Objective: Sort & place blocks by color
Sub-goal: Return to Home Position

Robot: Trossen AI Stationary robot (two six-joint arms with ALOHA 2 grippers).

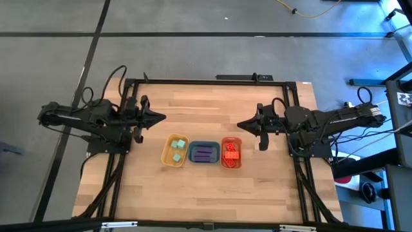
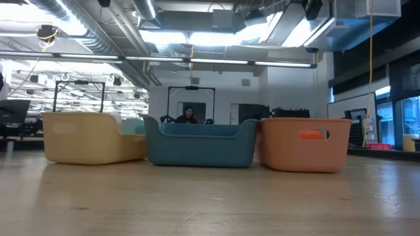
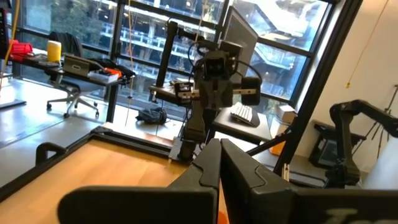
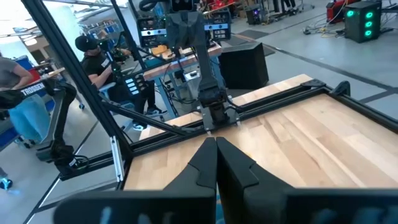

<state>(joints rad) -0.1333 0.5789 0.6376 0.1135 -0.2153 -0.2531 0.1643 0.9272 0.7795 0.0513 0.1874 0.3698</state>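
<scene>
Three plastic trays stood in one row at the lower centre of the wooden counter (image 1: 212,103). The yellow rectangular tray (image 1: 165,154) held three discernible mint-green cubes (image 1: 180,144). The blue tray (image 1: 204,144) held purple bars (image 1: 205,154) and the orange tray (image 1: 232,167) orange-red bricks (image 1: 231,153), both too merged to count. The left jaws at centre-left and the right jaws at centre-right were pressed together, well apart from the trays.

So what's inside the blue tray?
Purple bars lie inside the blue tray, seen from above. How many is too small to tell. From table height its wall hides them.
</scene>
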